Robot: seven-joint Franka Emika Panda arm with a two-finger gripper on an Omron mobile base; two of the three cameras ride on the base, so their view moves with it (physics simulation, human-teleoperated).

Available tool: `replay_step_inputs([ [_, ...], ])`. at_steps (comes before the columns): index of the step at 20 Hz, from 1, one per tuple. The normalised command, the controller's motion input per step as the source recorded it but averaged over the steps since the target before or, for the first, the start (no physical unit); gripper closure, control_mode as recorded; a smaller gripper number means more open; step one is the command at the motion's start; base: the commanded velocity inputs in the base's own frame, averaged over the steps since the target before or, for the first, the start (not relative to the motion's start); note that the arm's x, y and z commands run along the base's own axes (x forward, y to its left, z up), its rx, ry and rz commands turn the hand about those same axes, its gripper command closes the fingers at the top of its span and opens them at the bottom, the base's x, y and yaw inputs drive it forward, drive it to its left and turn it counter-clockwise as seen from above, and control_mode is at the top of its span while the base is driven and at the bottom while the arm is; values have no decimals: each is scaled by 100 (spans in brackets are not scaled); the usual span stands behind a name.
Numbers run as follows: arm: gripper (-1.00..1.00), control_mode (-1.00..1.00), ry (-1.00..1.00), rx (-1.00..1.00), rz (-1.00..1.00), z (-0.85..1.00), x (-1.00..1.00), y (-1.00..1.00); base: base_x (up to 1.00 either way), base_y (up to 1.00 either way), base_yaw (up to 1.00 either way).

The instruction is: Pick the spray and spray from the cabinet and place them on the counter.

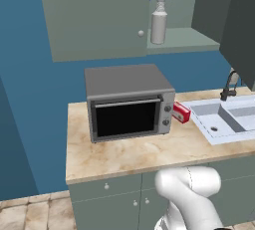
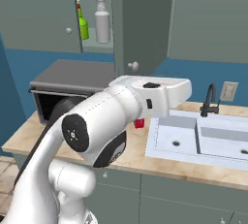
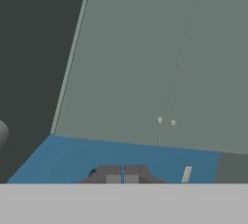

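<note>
Arm [image 2: 97, 121] nearest, folded low in front of the worktop [image 1: 139, 154]. Pincer [image 3: 122, 173] closed, empty, tips touching, aimed at shut cabinet doors [image 3: 145, 63] over the blue wall, not at the bottles. On the worktop: toaster oven [image 1: 128, 102], red box [image 1: 181, 112] touching its right side, sink [image 1: 224, 117] further right. Above the oven, the cabinet [image 1: 94, 17] stands open; grey-white spray [image 1: 159, 17] upright on its shelf [image 1: 184, 40], green spray [image 2: 83, 22] just left of it, both untouched. Judged step: reach for the first bottle. Do it well: open the pincer before approach, swing the hand towards the open bay above the oven, come in level clear of the open door [image 2: 143, 19], grip the bottle body below the trigger.
</note>
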Motion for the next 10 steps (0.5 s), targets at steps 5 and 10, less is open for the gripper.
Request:
replay_step_inputs([
  [5,100,-100,-10,0,-10,-1,-76,-6,0,0,0],
  [10,100,-100,-19,0,-17,-9,-77,24,0,0,0],
])
